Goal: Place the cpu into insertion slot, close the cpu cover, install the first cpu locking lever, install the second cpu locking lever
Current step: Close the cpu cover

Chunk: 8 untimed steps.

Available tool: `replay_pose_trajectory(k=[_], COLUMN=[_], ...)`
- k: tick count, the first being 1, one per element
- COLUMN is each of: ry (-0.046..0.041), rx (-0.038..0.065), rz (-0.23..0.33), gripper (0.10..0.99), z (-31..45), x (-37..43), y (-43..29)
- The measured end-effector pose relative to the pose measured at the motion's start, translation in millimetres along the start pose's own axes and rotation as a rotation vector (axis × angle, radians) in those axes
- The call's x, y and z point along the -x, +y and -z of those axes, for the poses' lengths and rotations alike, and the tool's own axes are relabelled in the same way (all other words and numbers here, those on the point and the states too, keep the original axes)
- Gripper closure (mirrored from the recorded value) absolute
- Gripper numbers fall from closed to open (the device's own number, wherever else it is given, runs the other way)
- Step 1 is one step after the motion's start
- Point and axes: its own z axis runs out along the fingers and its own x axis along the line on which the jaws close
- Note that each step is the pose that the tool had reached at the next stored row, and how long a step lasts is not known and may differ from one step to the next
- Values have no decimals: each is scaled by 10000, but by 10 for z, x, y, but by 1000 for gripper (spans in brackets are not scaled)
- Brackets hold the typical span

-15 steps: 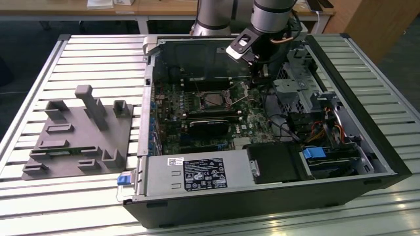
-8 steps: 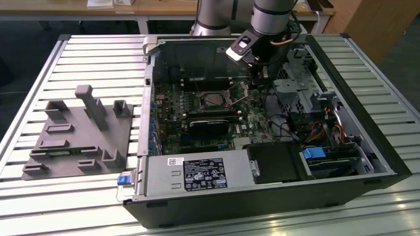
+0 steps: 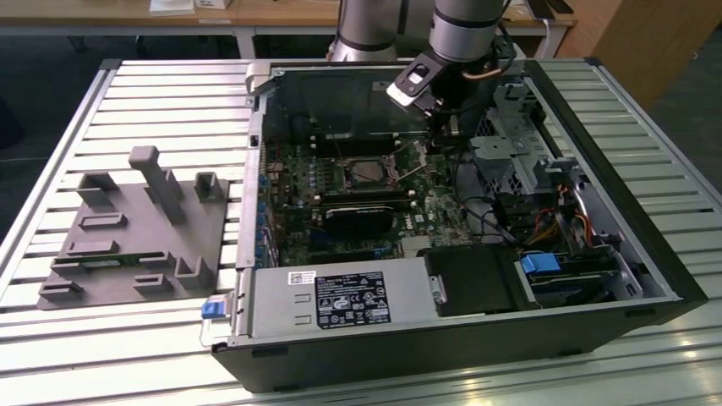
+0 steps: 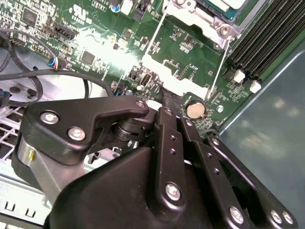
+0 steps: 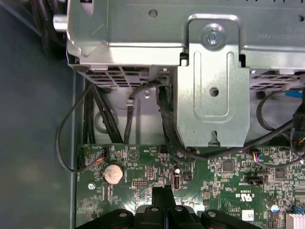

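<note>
Pincer (image 3: 444,135) tips together, seemingly empty, two o'clock of the cover (image 3: 367,172) in the exterior view; slipping off that thin lever (image 4: 218,67) could gouge the board (image 4: 181,43).

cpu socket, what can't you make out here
- The cpu: too small in the exterior view to tell if seated.
- The cpu cover: cut off by the frame edge in the second wrist view.
- The gripper: first wrist view, its own body hides any contact.
</note>
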Motion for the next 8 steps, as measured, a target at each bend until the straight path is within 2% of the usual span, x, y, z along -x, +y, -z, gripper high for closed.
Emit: replay_pose_trajectory(k=[8], ry=[0], rx=[1], rz=[1], gripper=[980], z=[0], x=[-1], y=[-106])
